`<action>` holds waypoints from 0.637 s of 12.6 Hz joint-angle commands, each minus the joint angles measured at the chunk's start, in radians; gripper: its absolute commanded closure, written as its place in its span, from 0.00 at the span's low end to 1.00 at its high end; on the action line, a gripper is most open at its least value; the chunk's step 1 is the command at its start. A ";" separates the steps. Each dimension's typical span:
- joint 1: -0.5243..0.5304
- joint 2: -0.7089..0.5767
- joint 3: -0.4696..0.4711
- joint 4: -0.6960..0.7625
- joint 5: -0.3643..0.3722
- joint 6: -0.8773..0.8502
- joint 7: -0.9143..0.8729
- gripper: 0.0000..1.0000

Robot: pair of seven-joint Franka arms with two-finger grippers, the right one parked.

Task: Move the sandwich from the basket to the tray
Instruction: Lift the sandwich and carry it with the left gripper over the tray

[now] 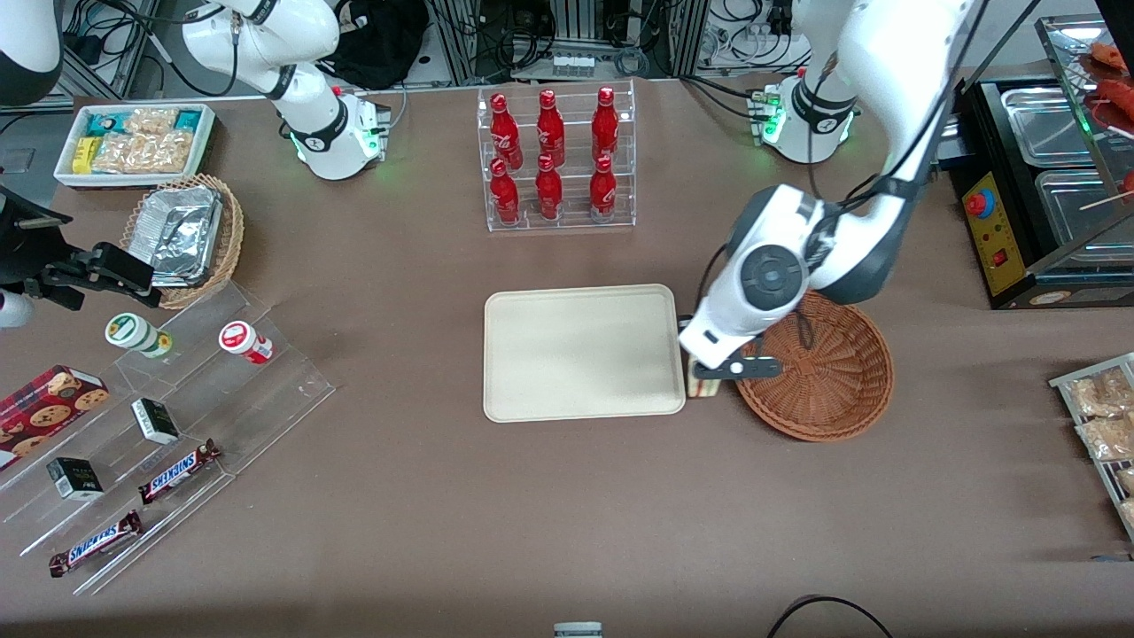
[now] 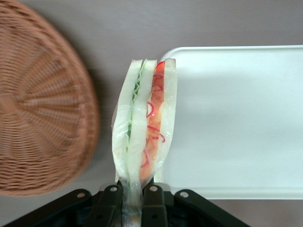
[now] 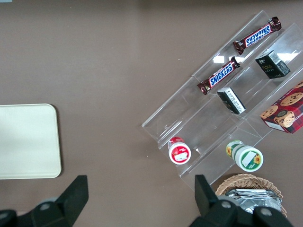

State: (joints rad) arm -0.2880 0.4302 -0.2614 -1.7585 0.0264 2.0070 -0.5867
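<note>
My left gripper [image 1: 704, 377] is shut on the sandwich [image 2: 144, 123], a wrapped wedge of white bread with green and red-orange filling. It holds the wedge in the air over the gap between the basket and the tray. In the front view only a small part of the sandwich [image 1: 701, 386] shows under the hand. The reddish-brown wicker basket [image 1: 828, 372] is empty, beside the gripper toward the working arm's end; it also shows in the left wrist view [image 2: 40, 113]. The cream tray [image 1: 580, 352] lies flat and empty, its edge right by the sandwich; it also shows in the left wrist view [image 2: 236, 123].
A clear rack of red bottles [image 1: 555, 159] stands farther from the front camera than the tray. A tan basket with foil containers [image 1: 186, 235], a white bin of snacks [image 1: 135, 142] and a clear stepped stand with snacks [image 1: 151, 443] lie toward the parked arm's end. A food warmer [image 1: 1045, 186] is at the working arm's end.
</note>
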 commanded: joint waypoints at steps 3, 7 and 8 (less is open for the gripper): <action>-0.153 0.188 0.007 0.229 0.001 -0.019 -0.234 1.00; -0.233 0.280 0.007 0.345 0.004 -0.016 -0.349 1.00; -0.250 0.304 0.007 0.364 0.006 -0.016 -0.363 1.00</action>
State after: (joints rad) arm -0.5060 0.6709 -0.2628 -1.4784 0.0265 2.0075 -0.9074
